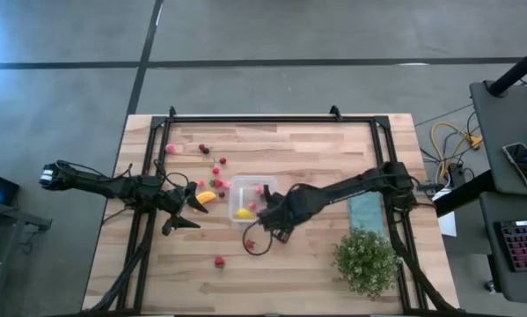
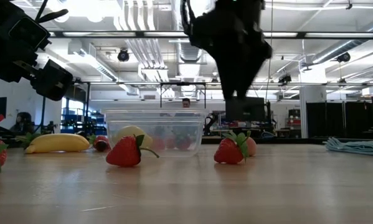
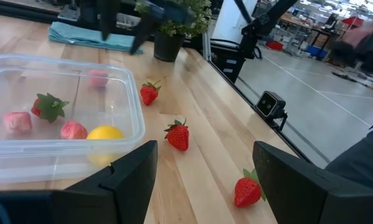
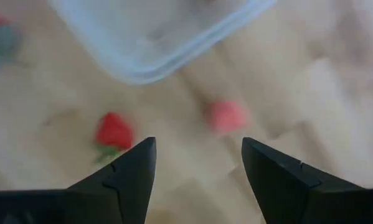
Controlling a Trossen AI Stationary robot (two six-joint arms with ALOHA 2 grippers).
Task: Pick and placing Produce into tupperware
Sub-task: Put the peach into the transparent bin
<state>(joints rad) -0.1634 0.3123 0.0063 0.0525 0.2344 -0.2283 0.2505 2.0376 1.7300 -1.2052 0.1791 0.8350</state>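
Note:
The clear tupperware (image 1: 248,198) stands mid-table and holds a yellow lemon (image 3: 105,134), pink pieces (image 3: 73,130) and a strawberry (image 3: 48,106). My right gripper (image 4: 198,168) hangs open, pointing down just off the box's near right corner. A red strawberry (image 4: 114,132) and a pink piece (image 4: 226,116) lie on the wood below it, and nothing is between its fingers. My left gripper (image 3: 205,180) waits open at the box's left, beside the banana-like piece (image 1: 207,197). More strawberries (image 3: 179,135) lie loose on the table.
Small berries (image 1: 217,172) are scattered toward the far left of the table. A teal cloth (image 1: 365,211) and a green potted plant (image 1: 366,260) stand at the right. A lone strawberry (image 1: 219,261) lies near the front. Black frame rails (image 1: 272,119) border the table.

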